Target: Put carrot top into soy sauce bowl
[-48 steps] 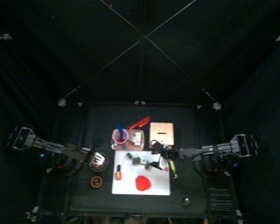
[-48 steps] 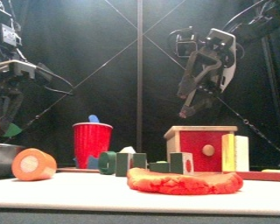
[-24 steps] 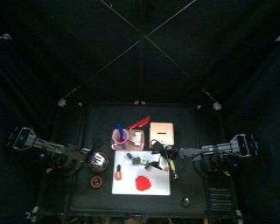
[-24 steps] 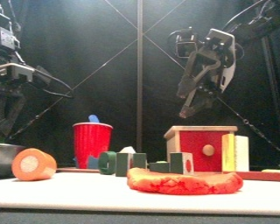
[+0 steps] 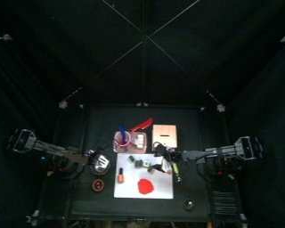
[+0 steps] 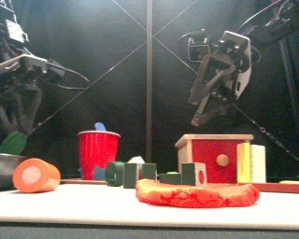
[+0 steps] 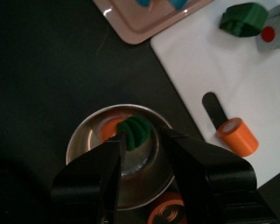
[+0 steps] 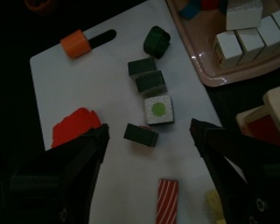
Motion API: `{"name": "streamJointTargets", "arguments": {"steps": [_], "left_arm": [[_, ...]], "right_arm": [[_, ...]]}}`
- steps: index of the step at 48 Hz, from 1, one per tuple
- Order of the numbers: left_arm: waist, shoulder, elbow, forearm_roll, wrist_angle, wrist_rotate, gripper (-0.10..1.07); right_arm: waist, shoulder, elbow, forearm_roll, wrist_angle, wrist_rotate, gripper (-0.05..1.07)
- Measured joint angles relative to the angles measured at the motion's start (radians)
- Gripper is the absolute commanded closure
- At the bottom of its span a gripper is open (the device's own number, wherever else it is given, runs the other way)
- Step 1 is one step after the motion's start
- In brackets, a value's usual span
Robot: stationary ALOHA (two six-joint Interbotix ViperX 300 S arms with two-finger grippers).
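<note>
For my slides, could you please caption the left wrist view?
Open left gripper above the soy sauce bowl, carrot top inside.

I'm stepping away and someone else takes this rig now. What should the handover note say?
Left gripper: jaws open, directly above the soy sauce bowl, holding nothing.
Right gripper: jaws open and empty, hanging above the white mat.
Carrot top: green piece with orange, lying inside the bowl.
Done: carrot top is in the bowl and released.
Left: nothing but pulling the left arm clear.
</note>
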Motion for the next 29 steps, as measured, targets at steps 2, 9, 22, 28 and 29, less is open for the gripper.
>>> {"name": "streamJointTargets", "arguments": {"steps": [2, 9, 22, 28, 29], "left_arm": [[0.0, -0.002, -0.008, 0.015, -0.003, 0.0, 0.21], [-0.002, 0.0, -0.026, 0.057, -0.026, 0.0, 0.21], [-0.002, 0.023, -0.031, 0.066, -0.124, -0.003, 0.21], [-0.006, 0.052, -0.031, 0.058, -0.163, -0.008, 0.21], [-0.008, 0.06, -0.031, 0.054, -0.172, -0.008, 0.21]], "right_arm": [[0.0, 0.0, 0.0, 0.0, 0.0, 0.002, 0.0], [-0.002, -0.002, 0.0, 0.0, 0.0, 0.0, 0.0], [-0.002, 0.0, 0.0, -0.003, 0.0, 0.0, 0.0], [-0.002, -0.002, 0.0, -0.005, 0.0, 0.0, 0.0], [-0.002, 0.0, 0.0, -0.005, 0.0, 0.0, 0.0]]}}
